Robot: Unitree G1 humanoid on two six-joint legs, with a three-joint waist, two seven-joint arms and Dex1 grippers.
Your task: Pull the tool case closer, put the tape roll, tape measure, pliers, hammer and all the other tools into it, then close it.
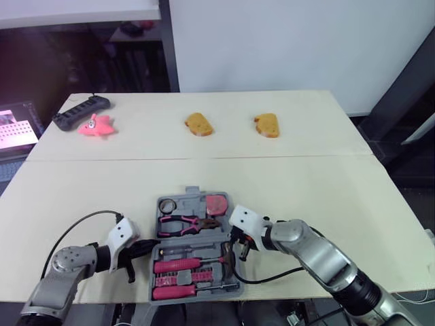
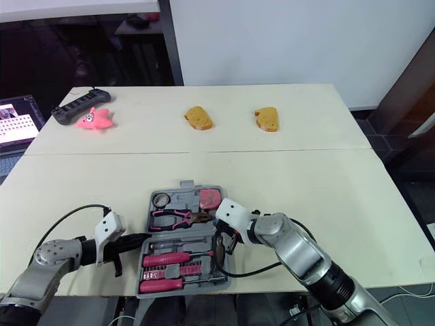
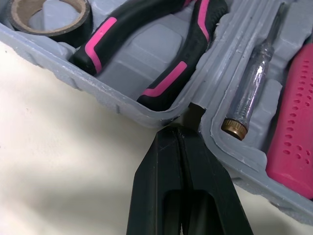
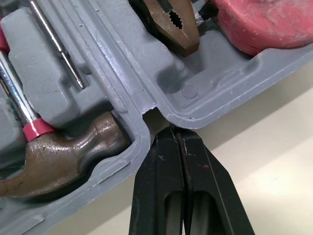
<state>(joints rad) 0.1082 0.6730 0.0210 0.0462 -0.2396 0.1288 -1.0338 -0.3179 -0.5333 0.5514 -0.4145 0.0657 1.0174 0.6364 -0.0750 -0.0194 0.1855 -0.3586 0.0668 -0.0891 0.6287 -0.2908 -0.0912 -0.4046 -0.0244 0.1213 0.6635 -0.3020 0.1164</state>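
Note:
The grey tool case (image 1: 178, 221) lies open near the table's front edge. Its far half holds the tape roll (image 1: 167, 204), pink-handled pliers (image 1: 185, 223) and red tape measure (image 1: 217, 202). Its near half holds the hammer (image 4: 54, 164), screwdrivers (image 1: 182, 265) and a tester pen (image 3: 249, 95). My left gripper (image 1: 141, 249) is shut, its tips touching the case's left side at the hinge. My right gripper (image 1: 236, 246) is shut too, its tips pressed at the hinge notch on the case's right side.
Far across the table lie two slices of bread, a pink toy (image 1: 97, 126) and a black power strip (image 1: 81, 112). A laptop (image 1: 15, 128) sits off the table's left side. Cables loop from both wrists.

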